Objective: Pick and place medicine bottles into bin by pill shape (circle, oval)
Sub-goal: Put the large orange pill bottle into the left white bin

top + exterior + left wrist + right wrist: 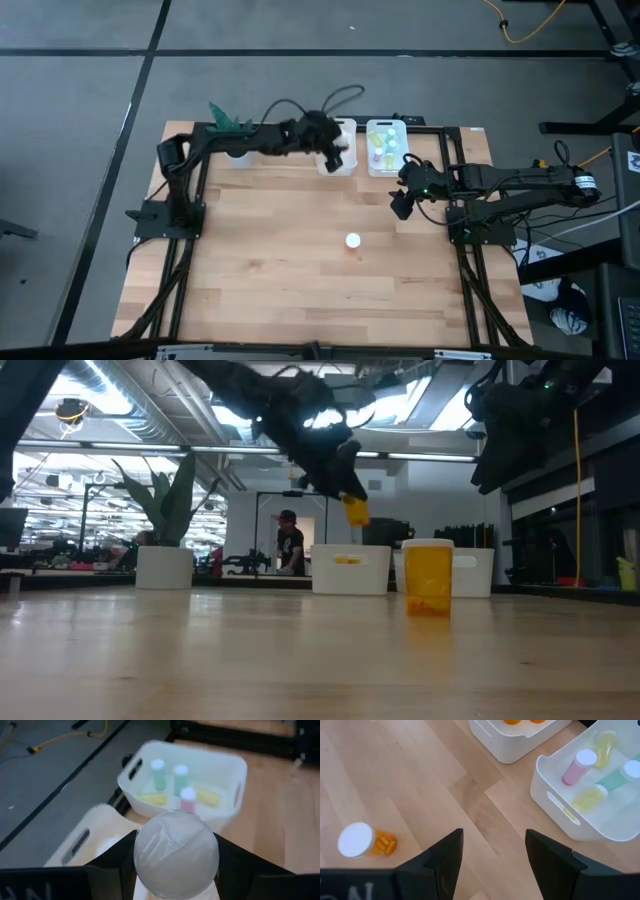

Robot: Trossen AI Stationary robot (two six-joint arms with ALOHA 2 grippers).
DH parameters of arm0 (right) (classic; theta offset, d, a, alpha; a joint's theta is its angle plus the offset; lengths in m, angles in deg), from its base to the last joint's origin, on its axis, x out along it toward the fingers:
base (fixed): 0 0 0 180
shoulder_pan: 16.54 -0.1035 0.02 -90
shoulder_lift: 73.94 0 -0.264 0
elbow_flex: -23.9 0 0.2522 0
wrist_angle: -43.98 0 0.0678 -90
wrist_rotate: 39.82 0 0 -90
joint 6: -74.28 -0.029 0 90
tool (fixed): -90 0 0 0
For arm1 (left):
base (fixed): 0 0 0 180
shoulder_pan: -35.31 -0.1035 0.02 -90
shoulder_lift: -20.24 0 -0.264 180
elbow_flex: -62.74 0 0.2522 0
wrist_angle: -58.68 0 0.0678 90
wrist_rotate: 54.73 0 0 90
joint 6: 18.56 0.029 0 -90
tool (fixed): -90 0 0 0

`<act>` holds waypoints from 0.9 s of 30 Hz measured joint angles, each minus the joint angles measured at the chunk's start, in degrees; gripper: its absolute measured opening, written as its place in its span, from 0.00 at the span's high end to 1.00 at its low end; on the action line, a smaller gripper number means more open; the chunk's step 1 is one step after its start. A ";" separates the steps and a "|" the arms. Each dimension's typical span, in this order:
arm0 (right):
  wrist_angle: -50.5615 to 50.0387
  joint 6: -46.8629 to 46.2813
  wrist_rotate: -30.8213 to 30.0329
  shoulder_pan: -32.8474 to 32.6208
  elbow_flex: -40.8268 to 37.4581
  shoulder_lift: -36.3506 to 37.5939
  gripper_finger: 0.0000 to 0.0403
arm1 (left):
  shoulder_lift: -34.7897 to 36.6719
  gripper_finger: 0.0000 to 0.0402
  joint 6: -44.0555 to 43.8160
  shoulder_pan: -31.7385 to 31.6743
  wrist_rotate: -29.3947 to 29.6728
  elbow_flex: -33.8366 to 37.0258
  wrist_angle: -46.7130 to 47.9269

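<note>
An orange bottle (356, 510), body mostly hidden, is clamped in the left gripper (333, 152) jaws; right gripper (404, 202) jaws gape.

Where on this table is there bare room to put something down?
Most of the wooden table is free: the near half and left side, around the lone orange bottle. It is crowded along the far edge, with the plant, two white bins and both grippers.
</note>
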 joint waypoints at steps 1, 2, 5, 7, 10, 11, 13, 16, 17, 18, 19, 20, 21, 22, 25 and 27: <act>0.00 0.02 0.02 0.01 0.00 0.00 0.46 | -0.59 0.54 0.00 -0.99 -1.39 -0.11 -1.18; 0.02 0.04 0.02 0.02 0.00 0.00 0.46 | -1.19 0.54 0.00 -1.66 -2.38 -0.49 -1.14; 0.06 0.08 0.04 0.02 0.00 0.00 0.46 | -4.04 0.54 0.05 -2.50 -3.35 -1.91 -0.59; 0.22 0.18 0.04 0.02 0.00 0.00 0.46 | -6.04 0.54 0.70 -2.56 -4.86 -3.24 0.05; 0.35 0.30 0.04 0.02 0.00 0.00 0.46 | -8.54 0.54 1.75 -2.23 -6.06 -5.20 0.01; 0.33 0.33 0.04 0.02 0.00 0.00 0.46 | -9.34 0.54 1.97 -2.07 -5.99 -5.61 0.19; 0.34 0.97 0.04 0.02 0.00 0.00 0.46 | -10.40 0.54 2.44 -1.91 -5.88 -6.13 1.42; 0.32 1.79 0.06 0.02 0.00 0.00 0.46 | -10.81 0.54 2.57 -2.03 -5.66 -6.38 2.44; 0.32 1.75 0.06 0.02 0.00 0.00 0.46 | -10.80 0.54 2.54 -2.20 -5.60 -6.42 2.54; 0.33 1.77 0.06 0.03 0.00 0.00 0.46 | -10.80 0.54 2.22 -2.26 -5.52 -6.44 2.81; 0.37 1.81 0.06 0.06 0.00 0.00 0.46 | -10.93 0.54 1.87 -2.30 -5.42 -6.44 3.20; 0.43 1.81 0.05 0.06 0.00 0.00 0.46 | -11.13 0.54 1.75 -2.31 -5.15 -6.44 3.36; 0.45 1.81 0.06 0.06 0.00 0.00 0.46 | -11.27 0.54 1.66 -2.29 -5.13 -6.44 4.06; 0.45 1.81 0.06 0.06 0.00 0.00 0.46 | -11.41 0.54 1.66 -2.25 -4.85 -6.42 4.87; 0.48 1.81 0.06 0.06 0.00 0.00 0.46 | -12.74 0.54 1.62 -2.18 -4.67 -6.49 4.63; 0.56 1.81 0.08 0.06 0.00 0.02 0.46 | -13.71 0.54 1.72 -2.20 -4.65 -6.44 4.16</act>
